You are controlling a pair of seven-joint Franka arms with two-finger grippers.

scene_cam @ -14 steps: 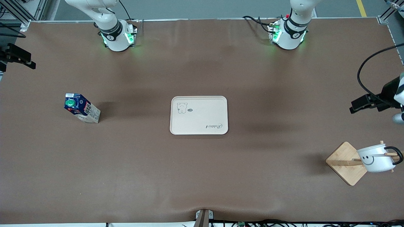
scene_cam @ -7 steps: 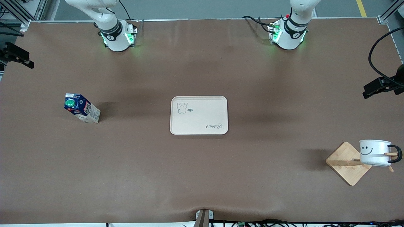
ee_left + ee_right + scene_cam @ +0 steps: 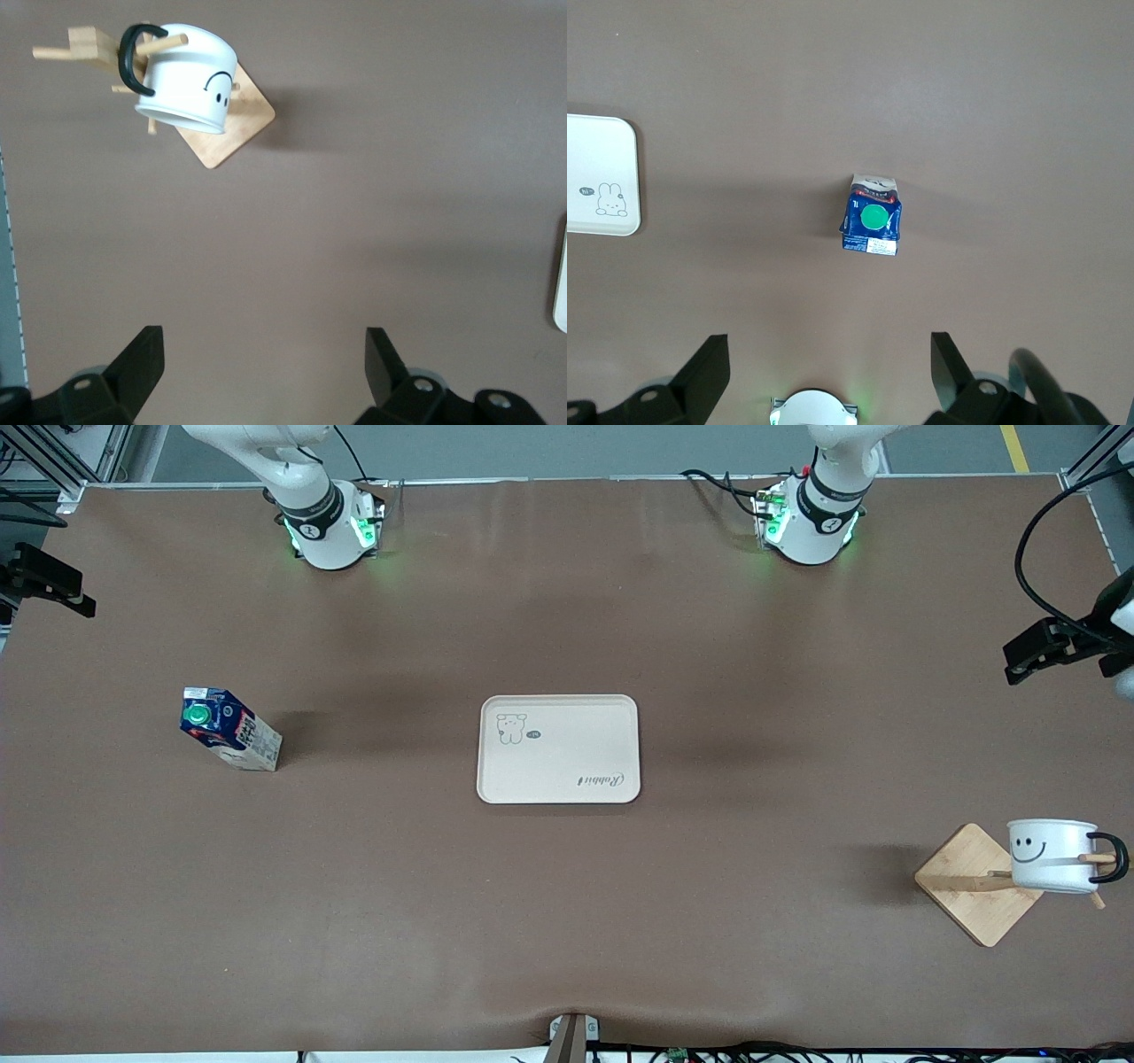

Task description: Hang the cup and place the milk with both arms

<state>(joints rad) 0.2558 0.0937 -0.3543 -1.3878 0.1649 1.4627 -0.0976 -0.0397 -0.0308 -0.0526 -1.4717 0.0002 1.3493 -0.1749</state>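
Observation:
The white cup (image 3: 1054, 855) with the smiley face hangs by its black handle on a peg of the wooden rack (image 3: 970, 886), at the left arm's end of the table. The left wrist view also shows the cup (image 3: 190, 84). My left gripper (image 3: 263, 335) is open and empty, up in the air and away from the rack, at the edge of the front view (image 3: 1028, 657). The milk (image 3: 229, 729) stands on the table at the right arm's end, with its green cap up. My right gripper (image 3: 829, 340) is open and empty, high over the table, with the milk (image 3: 872, 226) in its view.
A beige tray (image 3: 558, 748) with a rabbit drawing lies at the middle of the table, between the milk and the rack. Its edge shows in the right wrist view (image 3: 598, 177). The two arm bases (image 3: 332, 527) (image 3: 811, 522) glow green.
My left gripper has pulled up and away from the rack toward the bases. The cup, tilted a second ago, has swung level on its peg. The right arm has barely moved.

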